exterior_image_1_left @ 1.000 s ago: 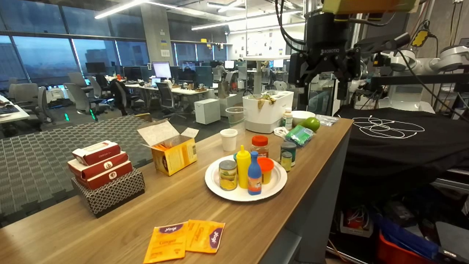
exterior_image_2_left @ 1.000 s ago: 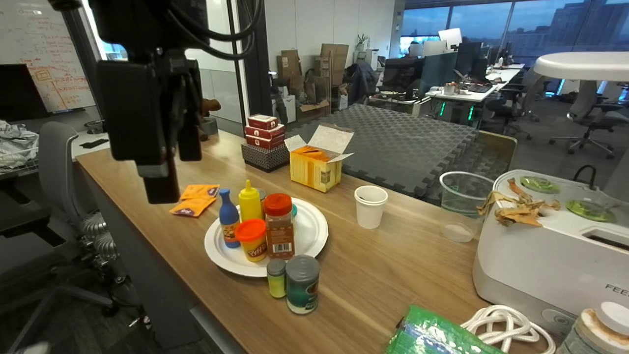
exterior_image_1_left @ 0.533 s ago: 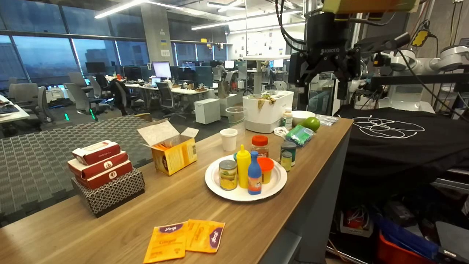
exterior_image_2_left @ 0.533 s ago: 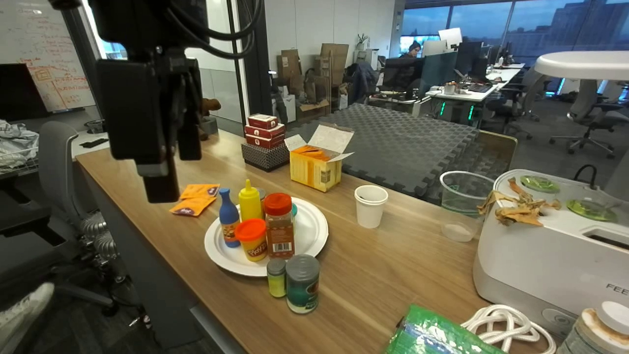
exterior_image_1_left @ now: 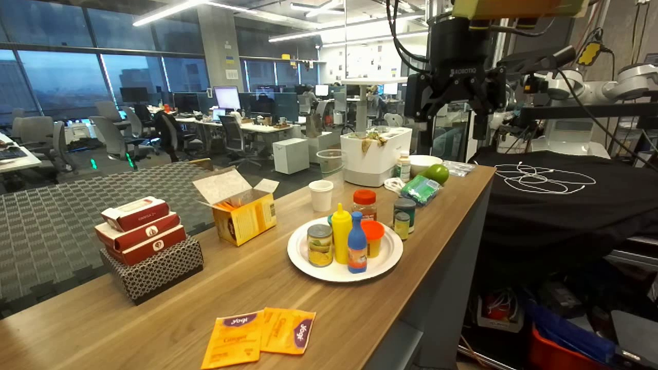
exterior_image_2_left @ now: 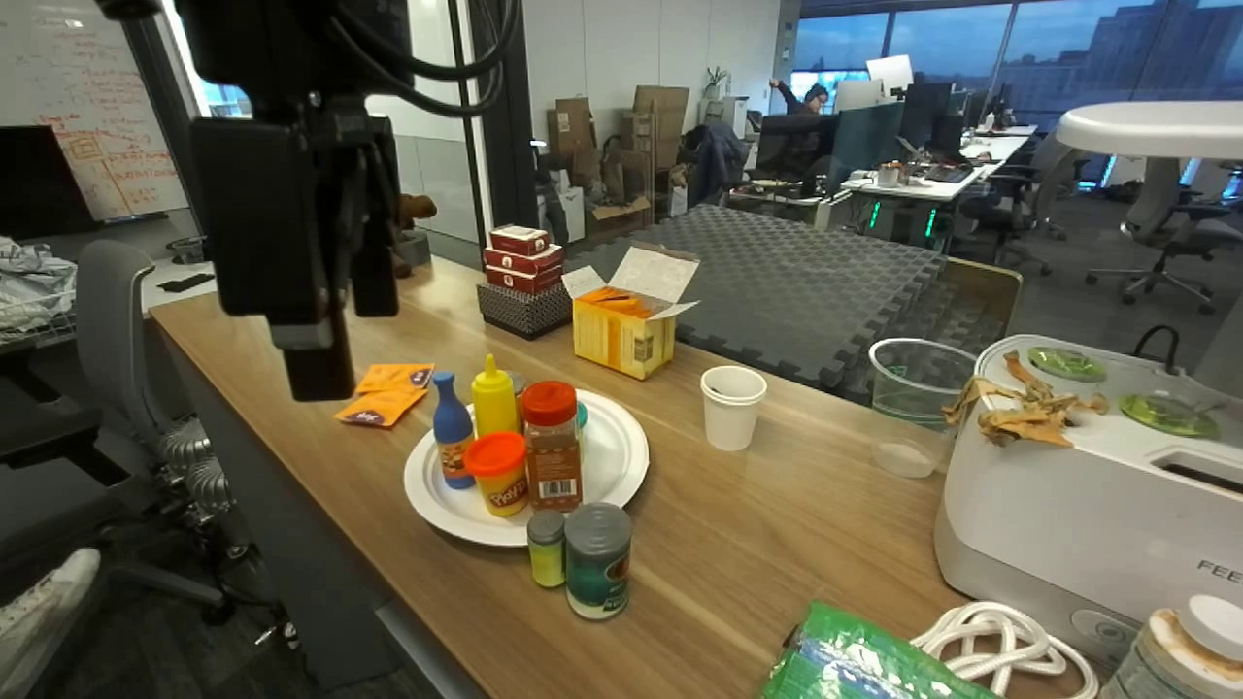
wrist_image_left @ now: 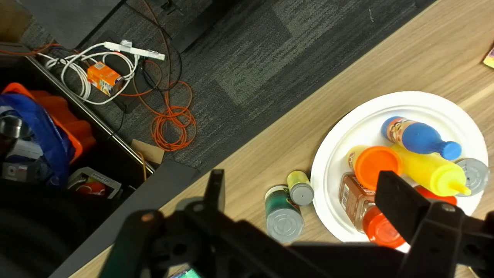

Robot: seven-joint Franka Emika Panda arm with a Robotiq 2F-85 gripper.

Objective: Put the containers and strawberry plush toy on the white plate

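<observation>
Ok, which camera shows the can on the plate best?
An exterior view shows the can best: nothing blocks it, and its label shows. In an exterior view where the yellow bottle blocks it, only a sliver peeks out. The wrist view shows mainly its lid, which that bottle partly covers.

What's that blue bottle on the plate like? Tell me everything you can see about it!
The blue bottle looks like smooth plastic, with sloping shoulders, a narrow neck and a blue top. A partly orange label covers its lower part; any writing is too small to read. The bottle stands upright on the white plate, near the rim, beside the yellow squeeze bottle and the yellow tub with the orange lid. Whether it touches either one, I can't tell.
</observation>
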